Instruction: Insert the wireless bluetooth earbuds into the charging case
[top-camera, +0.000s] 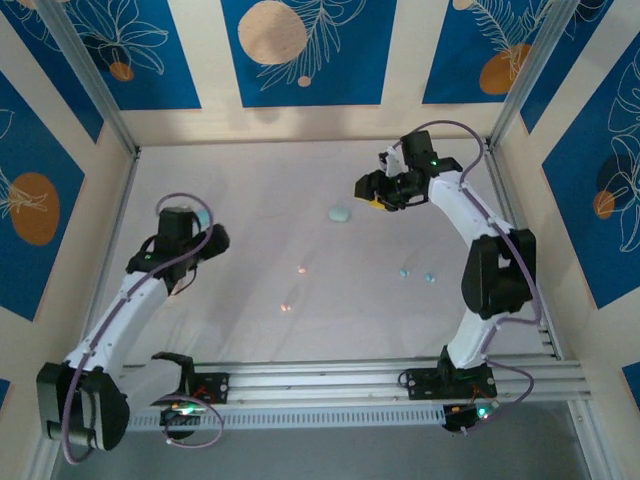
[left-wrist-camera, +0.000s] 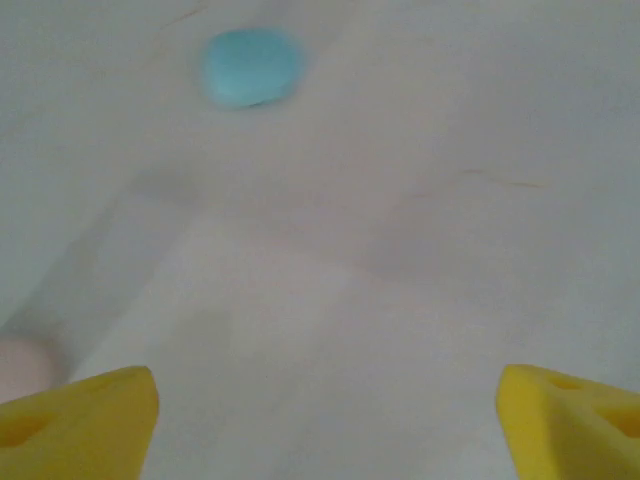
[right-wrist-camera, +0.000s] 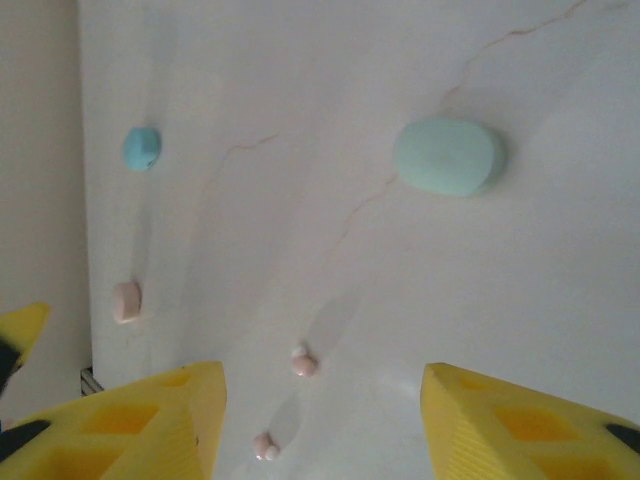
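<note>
A: Claw status?
B: Both released. Left gripper (left-wrist-camera: 328, 410) has its yellow fingers spread wide with only bare table (left-wrist-camera: 400, 250) between them. Right gripper (right-wrist-camera: 322, 410) has its fingers apart too, nothing held.
A: Earbuds?
B: All loose on the table, none in a case. Two pink earbuds (top-camera: 301, 269) lie mid-table, one nearer than the other. Two blue earbuds (top-camera: 405, 271) lie to their right, close together.
A: Cases?
B: Mint case (top-camera: 340, 213) is far of centre, just left of the right gripper and apart from it. Blue case (left-wrist-camera: 250, 68) is on the left side, ahead of the left gripper. Pink case (right-wrist-camera: 127, 300) is also on the left, near the blue one. All three read as plain pebbles. Can't tell if any lid is up.
A: So which step?
B: My read is pre-grasp, with no insertion started. In the right wrist view the pink pair shows between the fingers, toward the left one.
A: Next move?
B: Likely the right arm drops onto one pink bud. It needs the fingers centred on the bud and narrowed, then a slow descent. The bud is tiny against those pads, so it's easy to flick away. The matching case also has to be open, and that's probably the left arm's job.
</note>
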